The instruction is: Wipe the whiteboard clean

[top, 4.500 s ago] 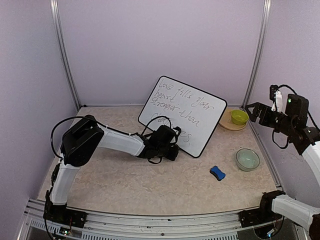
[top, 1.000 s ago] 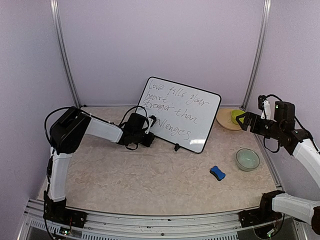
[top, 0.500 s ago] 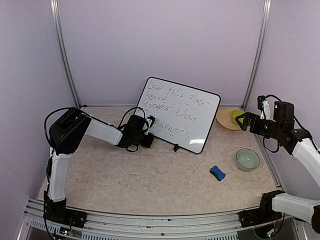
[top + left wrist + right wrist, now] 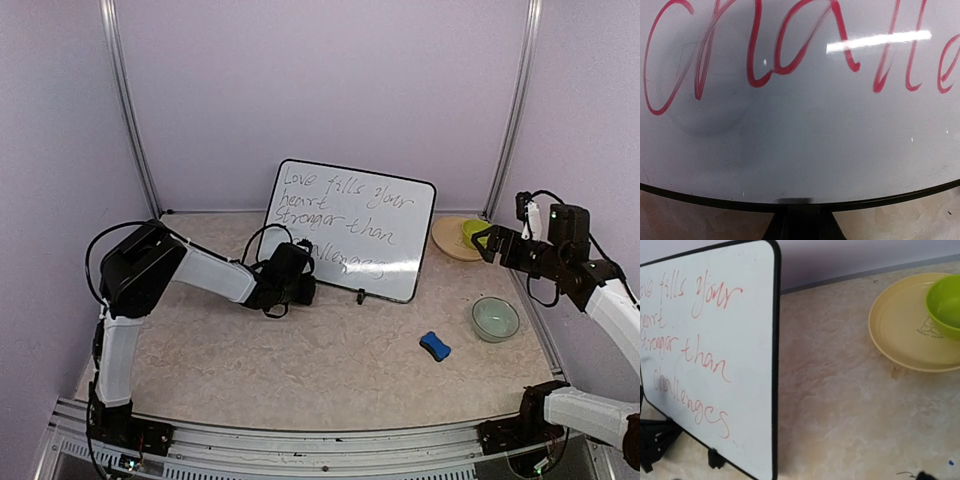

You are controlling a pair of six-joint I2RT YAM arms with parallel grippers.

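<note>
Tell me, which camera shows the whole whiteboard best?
The top external view: nearly the whole whiteboard shows, frame and writing. The right wrist view cuts off its left side; the left wrist view shows only its bottom edge and some red letters.

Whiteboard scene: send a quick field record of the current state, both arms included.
whiteboard: standing near the back, red writing intact, nothing erased
left gripper: at the board's lower left edge; closed on it
right gripper: raised beside the plate; open
eraser: blue, lying right of centre, apart from both grippers
plate: yellow, green bowl on it
pale bowl: front of the plate, near the right edge
</note>
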